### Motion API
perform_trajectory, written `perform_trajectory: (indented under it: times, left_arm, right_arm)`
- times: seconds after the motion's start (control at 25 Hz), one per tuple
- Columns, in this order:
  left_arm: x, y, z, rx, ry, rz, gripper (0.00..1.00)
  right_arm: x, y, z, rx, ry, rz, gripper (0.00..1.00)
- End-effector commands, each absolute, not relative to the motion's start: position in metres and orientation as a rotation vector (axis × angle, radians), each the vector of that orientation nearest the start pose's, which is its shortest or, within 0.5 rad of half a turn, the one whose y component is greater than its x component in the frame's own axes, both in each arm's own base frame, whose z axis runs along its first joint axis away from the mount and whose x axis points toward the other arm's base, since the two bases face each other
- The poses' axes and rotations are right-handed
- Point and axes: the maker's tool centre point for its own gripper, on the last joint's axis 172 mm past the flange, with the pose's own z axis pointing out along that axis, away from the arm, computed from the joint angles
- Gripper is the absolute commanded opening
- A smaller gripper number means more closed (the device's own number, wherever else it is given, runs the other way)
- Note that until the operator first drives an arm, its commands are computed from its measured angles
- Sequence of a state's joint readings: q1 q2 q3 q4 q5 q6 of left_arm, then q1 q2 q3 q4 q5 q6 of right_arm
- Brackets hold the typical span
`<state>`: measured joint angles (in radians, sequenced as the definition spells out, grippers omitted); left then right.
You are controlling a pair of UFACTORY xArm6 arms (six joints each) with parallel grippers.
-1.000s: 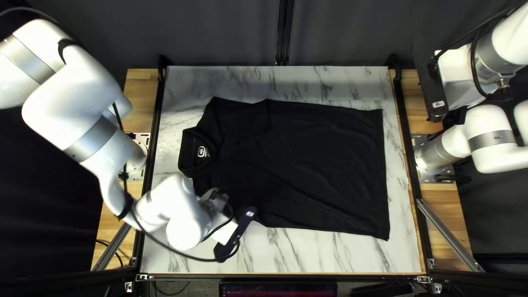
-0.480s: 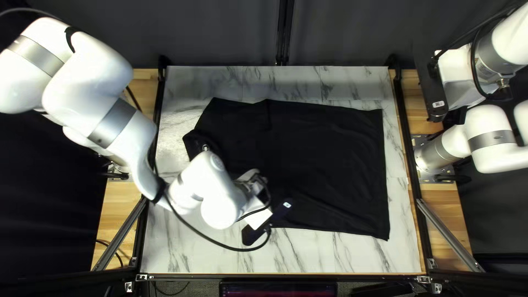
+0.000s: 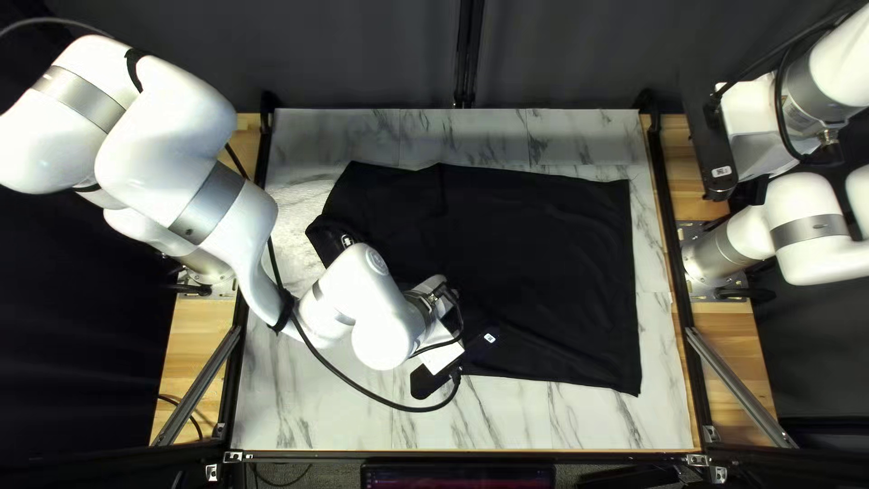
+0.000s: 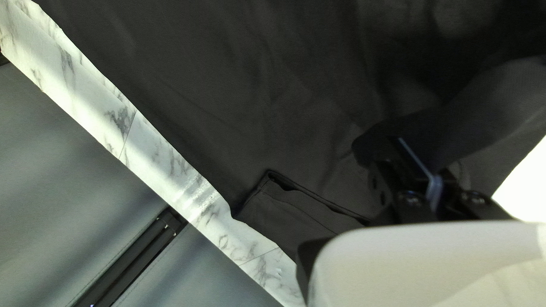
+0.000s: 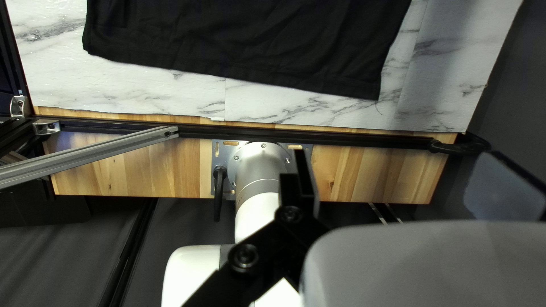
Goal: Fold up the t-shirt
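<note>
The black collared t-shirt (image 3: 543, 272) lies across the middle of the marbled table (image 3: 299, 398), its collar end (image 3: 328, 237) toward the left of the top left view and its straight hem toward the right. My left arm (image 3: 339, 303) reaches over the shirt's near side, hiding some of it. Its tool (image 3: 441, 355) is closed on a gathered bit of the shirt, the fabric pinched between the two fingers and bunched beside them. In the left wrist view a sleeve (image 4: 296, 207) lies next to that tool, its edge turned over the body of the shirt. My right arm (image 3: 806, 217) is off at the right of the table, its tool (image 3: 756, 154) spread wide with nothing in its grasp, well apart from the hem. A dark curtain (image 3: 561, 54) hangs behind the far edge.
</note>
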<state>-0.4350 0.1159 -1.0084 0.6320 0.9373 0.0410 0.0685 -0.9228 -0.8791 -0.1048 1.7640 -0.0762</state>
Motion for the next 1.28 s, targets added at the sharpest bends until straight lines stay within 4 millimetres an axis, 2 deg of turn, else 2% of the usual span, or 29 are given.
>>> perform_trajectory:
  times: [0.04, 0.28, 0.68, 0.88, 1.16, 1.28]
  left_arm:
    - [0.505, -0.122, 0.161, -2.371, 1.118, -0.086, 0.00]
    - [0.539, -0.132, 0.168, -2.320, 1.152, -0.106, 0.00]
    - [0.608, -0.117, 0.166, -2.257, 1.251, -0.142, 0.00]
    - [0.635, -0.116, 0.135, -2.262, 1.311, -0.160, 0.00]
    - [0.656, -0.130, 0.099, -2.285, 1.398, -0.172, 0.00]
    - [0.660, -0.136, 0.091, -2.288, 1.430, -0.172, 0.00]
  right_arm:
    - [0.208, -0.015, 0.371, -3.238, -0.199, -0.061, 1.00]
    - [0.208, -0.015, 0.371, -3.238, -0.199, -0.061, 1.00]
    - [0.208, -0.015, 0.371, -3.238, -0.199, -0.061, 1.00]
    - [0.208, -0.015, 0.371, -3.238, -0.199, -0.061, 1.00]
    - [0.208, -0.015, 0.371, -3.238, -0.199, -0.061, 1.00]
    - [0.208, -0.015, 0.371, -3.238, -0.199, -0.061, 1.00]
